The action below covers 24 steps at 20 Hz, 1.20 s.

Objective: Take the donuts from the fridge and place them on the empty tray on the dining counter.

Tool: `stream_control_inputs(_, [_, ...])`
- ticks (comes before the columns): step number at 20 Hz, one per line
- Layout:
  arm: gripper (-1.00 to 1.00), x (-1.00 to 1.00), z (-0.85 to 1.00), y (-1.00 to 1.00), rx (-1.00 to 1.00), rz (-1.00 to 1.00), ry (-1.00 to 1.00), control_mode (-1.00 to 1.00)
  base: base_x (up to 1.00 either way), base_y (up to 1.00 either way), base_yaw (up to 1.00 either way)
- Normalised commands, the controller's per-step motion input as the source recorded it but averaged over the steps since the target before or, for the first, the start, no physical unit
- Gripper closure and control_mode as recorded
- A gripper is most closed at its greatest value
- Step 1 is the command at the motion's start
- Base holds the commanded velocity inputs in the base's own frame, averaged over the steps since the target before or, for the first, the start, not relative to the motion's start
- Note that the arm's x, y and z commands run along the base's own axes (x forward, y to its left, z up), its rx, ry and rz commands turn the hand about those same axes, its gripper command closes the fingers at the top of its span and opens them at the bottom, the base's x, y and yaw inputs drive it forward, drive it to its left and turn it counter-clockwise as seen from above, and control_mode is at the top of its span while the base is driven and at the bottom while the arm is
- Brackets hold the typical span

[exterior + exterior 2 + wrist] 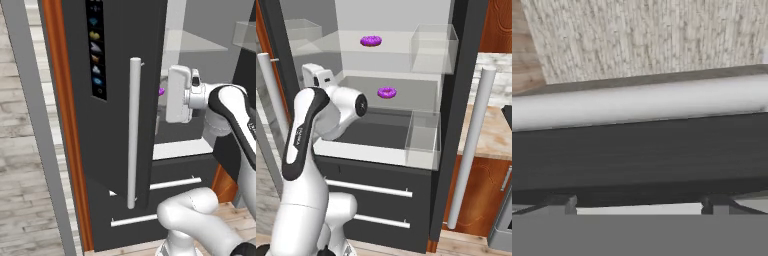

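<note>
Your two small dark gripper tips (pixel 637 204) stand spread wide, grasping nothing, right up against the tall dark grey-black fridge door (pixel 637 155) and its long white cylindrical handle (pixel 637 105). You've got the fridge standing open: one glossy purple ring donut (pixel 371 41) on the upper glass shelf (pixel 401 42), the second donut (pixel 387 92) on the shelf below

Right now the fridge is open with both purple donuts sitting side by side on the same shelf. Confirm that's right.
Not quite. The fridge is open, but the two donuts are on different shelves: one donut lies on the upper glass shelf, the other donut on the shelf below it. The right base view shows this.
</note>
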Motion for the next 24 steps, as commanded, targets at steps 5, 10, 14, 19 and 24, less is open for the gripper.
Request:
stream_control_inputs(5, [-1.00,-0.42,0.00,0.44,-0.03,0.18,-0.06,-1.00,0.00,0.00,0.00])
stream_control_inputs(10, [-1.00,-0.98,0.00,0.68,-0.07,0.24,-0.17,-1.00,0.00,0.00,0.00])
stream_control_inputs(14, [-1.00,-0.94,0.00,0.94,-0.08,0.19,-0.19,-1.00,0.00,0.00,0.00])
stream_control_inputs(19, [-1.00,-0.66,0.00,1.00,-0.07,0.11,-0.15,-1.00,0.00,0.00,0.00])
stream_control_inputs(24, [-1.00,-0.85,0.03,0.09,-0.03,0.01,-0.26,-1.00,0.00,0.00,0.00])
